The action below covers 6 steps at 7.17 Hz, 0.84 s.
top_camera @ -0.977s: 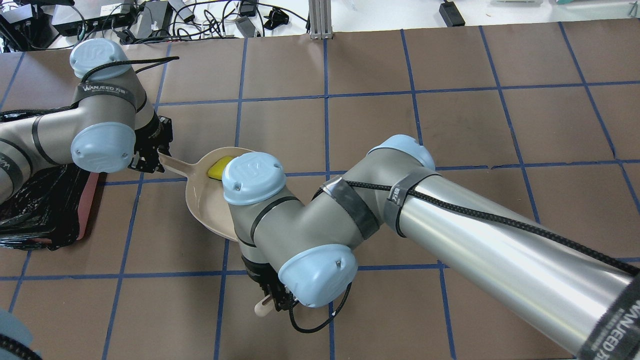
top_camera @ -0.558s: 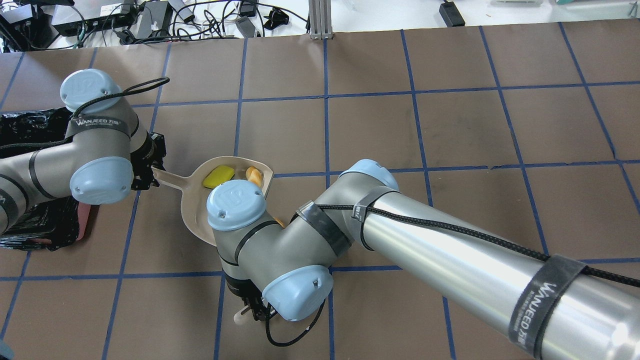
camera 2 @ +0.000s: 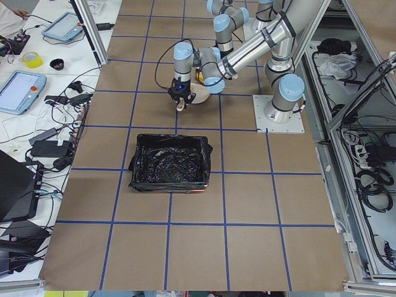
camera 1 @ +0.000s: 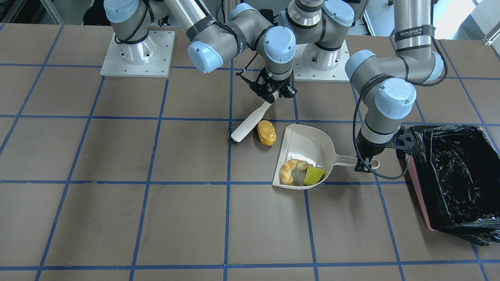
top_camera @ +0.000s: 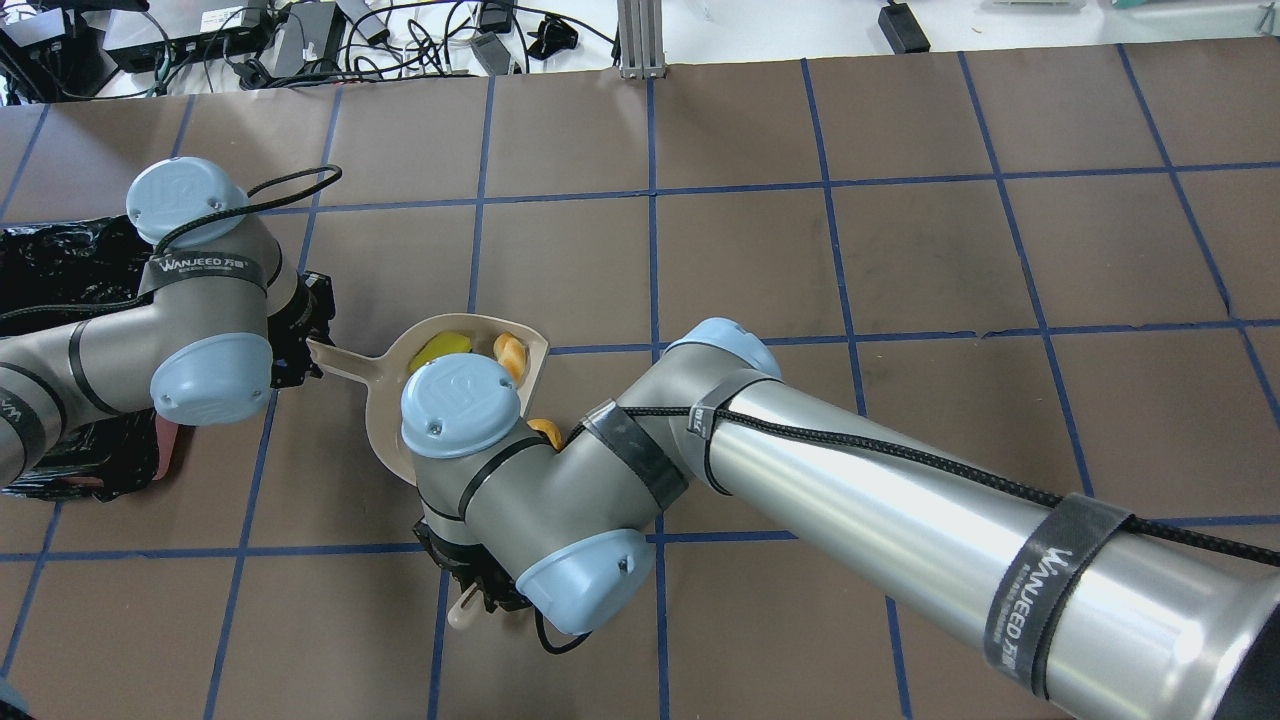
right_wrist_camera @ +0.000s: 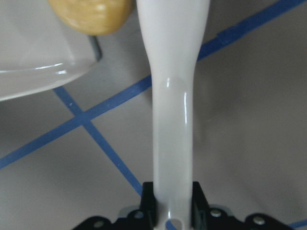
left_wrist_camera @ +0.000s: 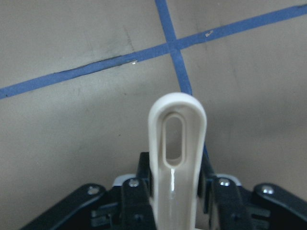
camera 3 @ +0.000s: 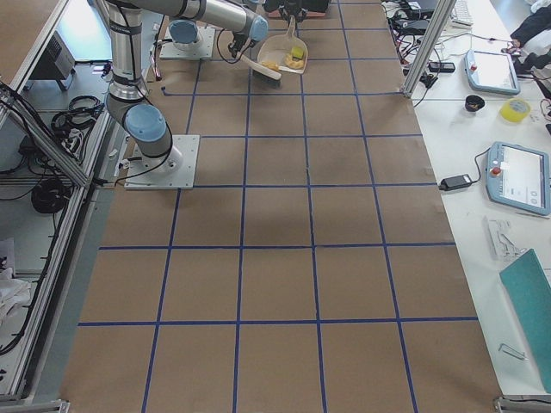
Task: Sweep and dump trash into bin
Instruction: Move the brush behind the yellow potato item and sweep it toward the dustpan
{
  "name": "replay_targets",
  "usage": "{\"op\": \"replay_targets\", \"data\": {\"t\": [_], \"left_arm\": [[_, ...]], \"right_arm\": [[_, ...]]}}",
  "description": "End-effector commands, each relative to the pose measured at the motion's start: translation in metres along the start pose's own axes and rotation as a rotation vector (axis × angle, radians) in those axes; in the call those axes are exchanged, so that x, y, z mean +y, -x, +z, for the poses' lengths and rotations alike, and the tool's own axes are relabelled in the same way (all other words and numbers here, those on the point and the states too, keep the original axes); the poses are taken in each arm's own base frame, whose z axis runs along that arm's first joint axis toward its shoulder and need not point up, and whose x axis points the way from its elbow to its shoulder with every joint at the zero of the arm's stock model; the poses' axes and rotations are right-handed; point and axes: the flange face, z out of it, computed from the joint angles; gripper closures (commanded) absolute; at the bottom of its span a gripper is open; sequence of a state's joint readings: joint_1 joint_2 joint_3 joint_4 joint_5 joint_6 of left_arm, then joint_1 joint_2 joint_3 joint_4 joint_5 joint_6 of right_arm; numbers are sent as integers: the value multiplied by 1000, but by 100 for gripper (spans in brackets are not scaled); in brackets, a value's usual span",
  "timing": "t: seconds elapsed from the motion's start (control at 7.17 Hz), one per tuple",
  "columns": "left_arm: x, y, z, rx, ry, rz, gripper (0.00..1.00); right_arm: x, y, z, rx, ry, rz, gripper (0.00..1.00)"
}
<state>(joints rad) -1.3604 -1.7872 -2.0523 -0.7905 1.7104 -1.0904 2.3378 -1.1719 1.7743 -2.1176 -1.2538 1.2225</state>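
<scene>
The beige dustpan [camera 1: 312, 146] lies on the table, and my left gripper [camera 1: 366, 166] is shut on its handle [left_wrist_camera: 176, 158]. The orange-cream crescent [camera 1: 291, 171] and the yellow-green wedge [camera 1: 313, 175] lie inside the pan. The golden-brown lump [camera 1: 266, 132] lies on the table just outside the pan's open mouth. My right gripper [camera 1: 274, 93] is shut on the beige brush [camera 1: 250, 125], whose head rests beside the lump. The pink bin [camera 1: 453, 175] with its black bag stands beyond the pan's handle. From overhead my right arm hides most of the lump [top_camera: 543, 430].
Blue tape lines grid the brown table [camera 1: 117, 214]. The arm bases [camera 1: 136, 54] stand at the robot's side. Cables and power supplies [top_camera: 300, 40] lie beyond the table's far edge. The bin's open top [camera 2: 168, 162] faces up.
My right arm has swung toward the left and the near side with the brush. The crescent and the lump have come into view. The dustpan and left gripper shifted slightly toward the near side.
</scene>
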Motion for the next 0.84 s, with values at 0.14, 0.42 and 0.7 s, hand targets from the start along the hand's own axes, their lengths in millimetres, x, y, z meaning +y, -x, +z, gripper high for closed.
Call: {"op": "replay_targets", "data": {"t": [0.14,0.42,0.7], "left_arm": [[1,-4,-3,10,-3,2,100],[3,-5,-2,9,1,7,100],[9,-6,-2,14,42,12,100]], "right_arm": [[-16,54,-14,-78,-52,-192,100],[-27,63,-15,-61,-96,-249,100],[-50,37,-26,89,-161,-195,100]]}}
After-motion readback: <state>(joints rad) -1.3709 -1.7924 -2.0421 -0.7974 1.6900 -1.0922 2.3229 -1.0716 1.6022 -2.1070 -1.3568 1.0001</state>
